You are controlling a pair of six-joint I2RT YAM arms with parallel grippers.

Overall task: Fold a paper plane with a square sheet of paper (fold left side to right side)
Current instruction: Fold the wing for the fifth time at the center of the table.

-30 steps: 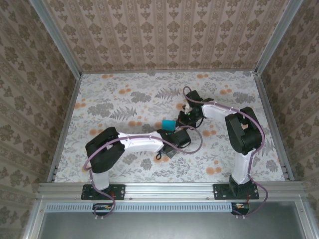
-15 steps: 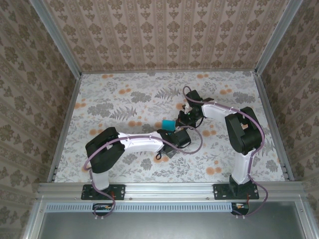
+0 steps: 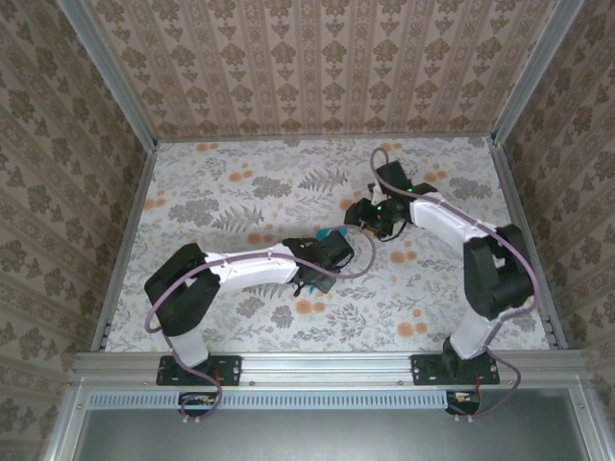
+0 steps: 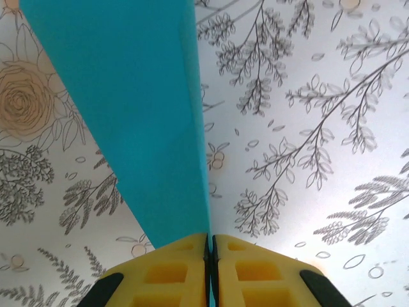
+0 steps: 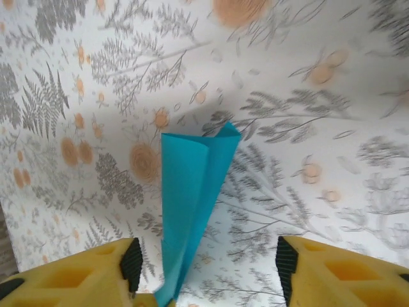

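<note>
Nearest you, the metal rail carries both arm bases along the near edge of the tabletop. The tabletop has a pale floral print of grey ferns and orange blooms. Patterned wallpaper walls close it in on the left, right and far sides, with aluminium posts in the far corners.

Both arms reach inward and meet near the middle, slightly right of centre. Open surface lies to the left of the left arm and in a broad strip along the far wall. The right arm's elbow stands near the right edge.

From above, the left tool sits at a small turquoise sliver, the paper. The right tool is just beyond it to the right.

The left wrist view gives you what the top view cannot. The left tool is clenched on the lower tip of the paper, which is folded and rises away as a long narrow wedge.

In the right wrist view the right tool is released, its yellow fingers spread wide. The paper stands between them, its two layers splaying at the far end. Its lower end runs just beside one finger, and you cannot tell whether it touches.
</note>
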